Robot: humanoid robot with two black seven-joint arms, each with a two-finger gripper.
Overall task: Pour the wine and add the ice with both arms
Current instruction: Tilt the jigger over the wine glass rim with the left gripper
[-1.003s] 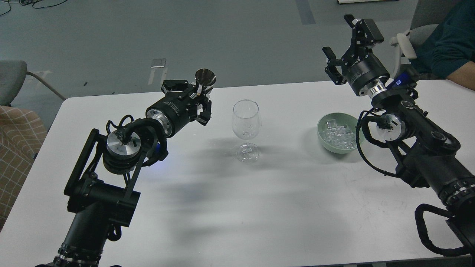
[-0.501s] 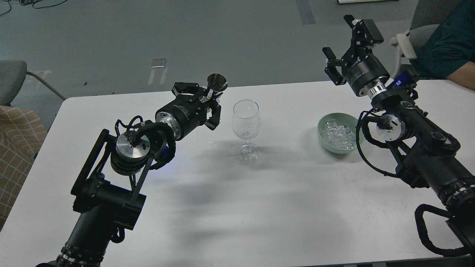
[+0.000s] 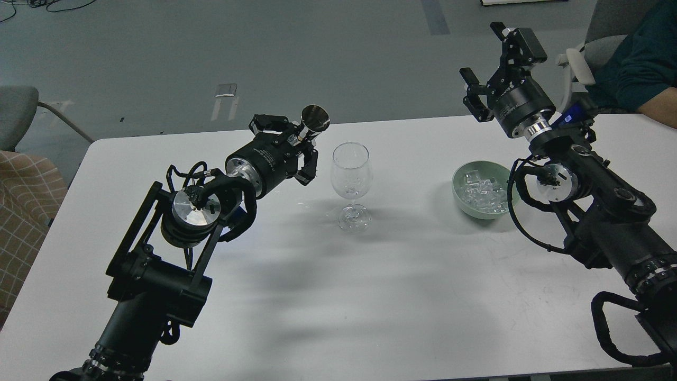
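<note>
Tipping toward the wine glass at frame centre, your left gripper has carried its clamped metal cup rightward, so pouring looks imminent. Right gripper, jaws spread and empty, waits above the ice bowl.

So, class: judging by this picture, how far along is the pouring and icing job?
Nothing looks finished: the glass looks empty. In hand: the left tool holds a metal cup tilted toward the glass. Left: all the ice sits in the bowl, and the right tool is open, raised, empty.
</note>
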